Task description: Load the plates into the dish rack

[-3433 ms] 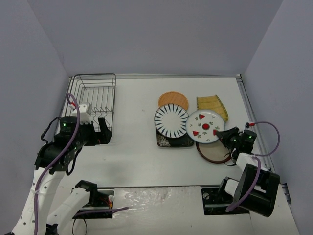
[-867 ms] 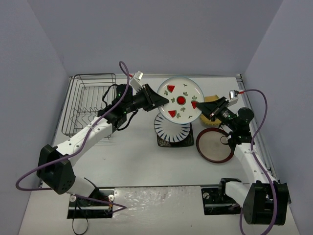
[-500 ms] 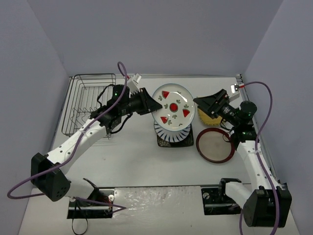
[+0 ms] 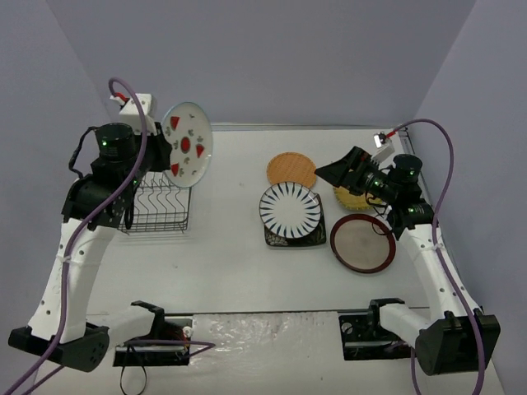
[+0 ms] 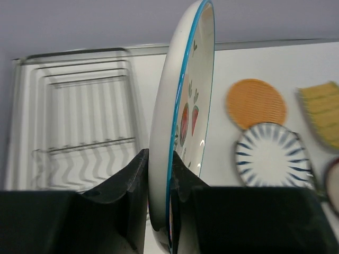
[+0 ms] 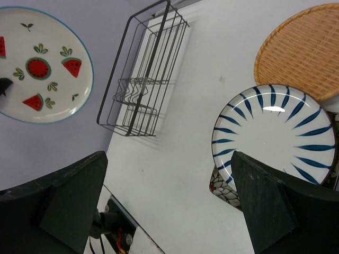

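My left gripper (image 4: 162,153) is shut on the rim of the white watermelon plate (image 4: 188,145), holding it upright in the air above the black wire dish rack (image 4: 161,216). In the left wrist view the plate (image 5: 183,106) stands edge-on between the fingers (image 5: 132,174), with the rack (image 5: 79,116) below to the left. My right gripper (image 4: 331,172) hangs open and empty above the pile, near the orange plate (image 4: 291,169). The striped plate (image 4: 289,207) lies on the dark square plate (image 4: 293,239). The red-rimmed cream plate (image 4: 362,243) lies to their right.
The yellow-green plate (image 4: 346,198) is mostly hidden under my right arm. The right wrist view looks across the striped plate (image 6: 275,137) and orange plate (image 6: 304,50) to the rack (image 6: 145,90) and the raised watermelon plate (image 6: 42,63). Grey walls enclose the table on three sides.
My left arm has swung the watermelon plate from over the pile leftward to above the rack, turning it upright. My right gripper let go of it, opened wide and is now much higher.
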### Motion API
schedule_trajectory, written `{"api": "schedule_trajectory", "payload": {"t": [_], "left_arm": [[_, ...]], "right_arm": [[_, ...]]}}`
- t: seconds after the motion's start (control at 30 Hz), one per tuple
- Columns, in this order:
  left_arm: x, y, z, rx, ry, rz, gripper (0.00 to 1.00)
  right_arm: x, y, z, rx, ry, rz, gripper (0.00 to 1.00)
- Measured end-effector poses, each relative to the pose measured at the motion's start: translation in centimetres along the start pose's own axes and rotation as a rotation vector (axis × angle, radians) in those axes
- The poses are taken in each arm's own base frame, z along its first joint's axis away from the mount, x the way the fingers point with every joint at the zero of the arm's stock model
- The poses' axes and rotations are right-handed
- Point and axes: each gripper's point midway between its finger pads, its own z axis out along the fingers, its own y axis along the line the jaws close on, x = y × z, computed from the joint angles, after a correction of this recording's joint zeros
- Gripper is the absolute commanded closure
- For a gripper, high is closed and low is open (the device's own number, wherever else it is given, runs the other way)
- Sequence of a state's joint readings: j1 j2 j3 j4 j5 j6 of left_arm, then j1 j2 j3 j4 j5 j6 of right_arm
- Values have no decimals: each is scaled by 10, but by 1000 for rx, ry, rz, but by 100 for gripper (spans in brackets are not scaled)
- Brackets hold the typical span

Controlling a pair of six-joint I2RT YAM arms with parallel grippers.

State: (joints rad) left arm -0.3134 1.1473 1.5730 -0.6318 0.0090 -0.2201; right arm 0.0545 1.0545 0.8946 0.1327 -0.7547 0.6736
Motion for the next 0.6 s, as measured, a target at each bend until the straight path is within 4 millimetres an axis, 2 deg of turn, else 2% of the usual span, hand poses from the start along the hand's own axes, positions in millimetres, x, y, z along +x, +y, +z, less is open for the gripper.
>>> {"api": "schedule_trajectory", "payload": {"t": [0.1, 0.2, 0.33, 0.47, 0.6], "left_arm": [[-2, 51, -8, -157, 4, 91, 100], [1, 88, -5, -256, 34, 156, 100], [14, 132, 12, -311, 93, 205, 100], [38, 175, 34, -336, 170, 212, 100], [53, 213, 51, -363, 220, 216, 100]], "right_arm": [[15, 0, 10, -1, 58, -12, 0], [30, -2, 17, 1, 111, -17, 0], [45, -2, 26, -1, 160, -35, 0], [58, 1, 32, -11, 202, -52, 0], [65, 4, 34, -24, 223, -69, 0]]}}
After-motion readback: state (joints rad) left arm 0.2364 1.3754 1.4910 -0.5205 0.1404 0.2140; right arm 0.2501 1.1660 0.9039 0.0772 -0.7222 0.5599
